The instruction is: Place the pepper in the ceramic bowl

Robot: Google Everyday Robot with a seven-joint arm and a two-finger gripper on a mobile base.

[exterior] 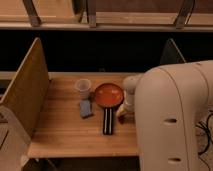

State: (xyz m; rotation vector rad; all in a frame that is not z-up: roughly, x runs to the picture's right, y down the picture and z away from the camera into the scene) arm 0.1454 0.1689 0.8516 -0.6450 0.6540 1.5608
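Note:
The ceramic bowl (pixel 109 95) is round, shallow and orange-red, and it sits in the middle of the wooden table (pixel 60 130). My gripper (pixel 122 114) hangs from the white arm (pixel 131 86) just right of the bowl, low over the table and next to the bowl's right rim. A small yellowish shape shows at the gripper's tip. I cannot tell whether it is the pepper or whether it is held. No pepper shows clearly elsewhere.
A small pale translucent cup (pixel 83 88) stands left of the bowl. A blue block (pixel 86 108) lies in front of the cup. A long black object (pixel 107 121) lies in front of the bowl. A wooden side panel (pixel 27 87) stands at the left. My white body (pixel 175 120) fills the right.

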